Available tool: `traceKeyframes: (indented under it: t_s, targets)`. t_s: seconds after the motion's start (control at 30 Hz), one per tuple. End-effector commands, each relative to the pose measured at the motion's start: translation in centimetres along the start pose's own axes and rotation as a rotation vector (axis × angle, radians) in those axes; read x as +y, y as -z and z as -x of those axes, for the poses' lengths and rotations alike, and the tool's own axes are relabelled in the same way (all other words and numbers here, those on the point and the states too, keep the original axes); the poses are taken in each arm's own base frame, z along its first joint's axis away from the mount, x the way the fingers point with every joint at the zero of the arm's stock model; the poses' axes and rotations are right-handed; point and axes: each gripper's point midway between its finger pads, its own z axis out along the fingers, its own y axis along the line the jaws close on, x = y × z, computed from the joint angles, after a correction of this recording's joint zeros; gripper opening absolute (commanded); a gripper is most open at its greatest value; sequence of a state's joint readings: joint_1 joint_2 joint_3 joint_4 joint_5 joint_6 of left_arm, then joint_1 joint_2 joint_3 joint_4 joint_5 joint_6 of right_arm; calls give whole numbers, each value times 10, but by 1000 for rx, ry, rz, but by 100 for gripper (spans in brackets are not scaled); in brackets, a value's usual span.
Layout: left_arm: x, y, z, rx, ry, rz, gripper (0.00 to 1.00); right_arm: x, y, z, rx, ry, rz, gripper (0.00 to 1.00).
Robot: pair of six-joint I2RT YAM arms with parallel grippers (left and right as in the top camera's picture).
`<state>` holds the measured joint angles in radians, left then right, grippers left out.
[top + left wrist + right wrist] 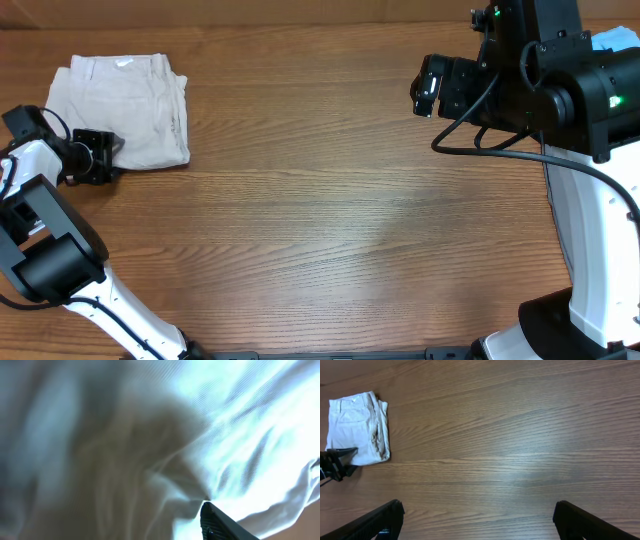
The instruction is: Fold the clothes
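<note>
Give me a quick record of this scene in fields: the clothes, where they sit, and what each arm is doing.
clothes: one pale beige garment, lying as a compact folded rectangle
location: upper left of the overhead view, on the wooden table
left gripper: at the garment's lower left corner; cloth puckers at one finger; grip unclear
right gripper: fingers wide open, holding nothing, on the right side, apart from the garment

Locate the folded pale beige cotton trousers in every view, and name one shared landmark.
Overhead: the folded pale beige cotton trousers lie upper left.
Left wrist: they fill the frame, blurred.
Right wrist: upper left.
Landmark: the left gripper at their lower-left edge.
</note>
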<state>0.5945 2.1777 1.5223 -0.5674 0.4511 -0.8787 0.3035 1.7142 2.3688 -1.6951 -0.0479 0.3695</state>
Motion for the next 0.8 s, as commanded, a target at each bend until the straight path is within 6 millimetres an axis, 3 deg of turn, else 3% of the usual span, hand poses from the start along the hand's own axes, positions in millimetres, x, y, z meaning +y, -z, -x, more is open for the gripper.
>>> traceKeyframes:
  t_s: [0.0,0.17,0.37,0.57,0.77]
  targets:
    - [14,-20,4,-64,-71,80,56,1,1,0,-4,7,-2,100]
    - [-9,-32,-5,-111,-109,59,54,1,1,0,-4,6,-1,100]
    - [-25,-60,-24,-117,-100,35,54,1,1,0,-3,6,1,100]
    - [-11,-78,-19,-135,-96,70,55,1,1,0,-3,7,1,100]
    - [0,-75,-3,-179,-143,106,58,1,1,0,-3,7,1,100]
